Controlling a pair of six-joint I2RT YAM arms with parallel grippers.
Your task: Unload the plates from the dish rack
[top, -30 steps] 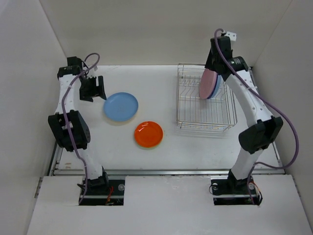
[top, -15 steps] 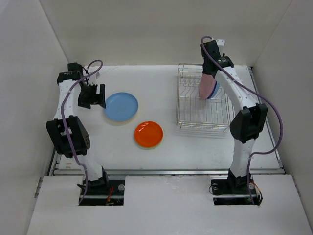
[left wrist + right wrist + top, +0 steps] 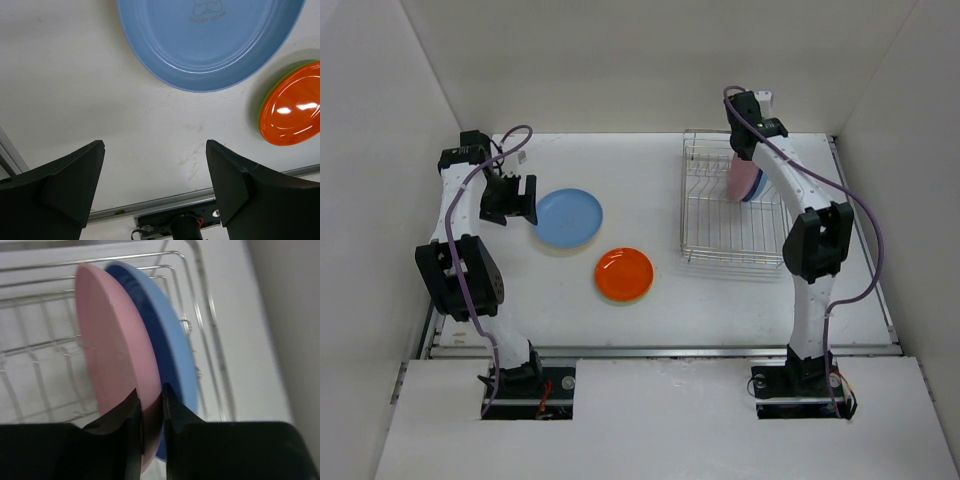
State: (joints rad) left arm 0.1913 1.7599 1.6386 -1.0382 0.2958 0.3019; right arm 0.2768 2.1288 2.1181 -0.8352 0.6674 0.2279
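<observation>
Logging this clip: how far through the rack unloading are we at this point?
Done: the light blue plate and the orange plate, which sits on a green plate, lie outside the dish rack. In hand: the right gripper pinches the rim of the pink plate, standing in the rack. Left: that one and the darker blue plate behind it. The left gripper is open and empty.

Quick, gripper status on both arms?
Left gripper: open, holding nothing.
Right gripper: shut on the rim of the pink plate, which stands in the dish rack.
</observation>
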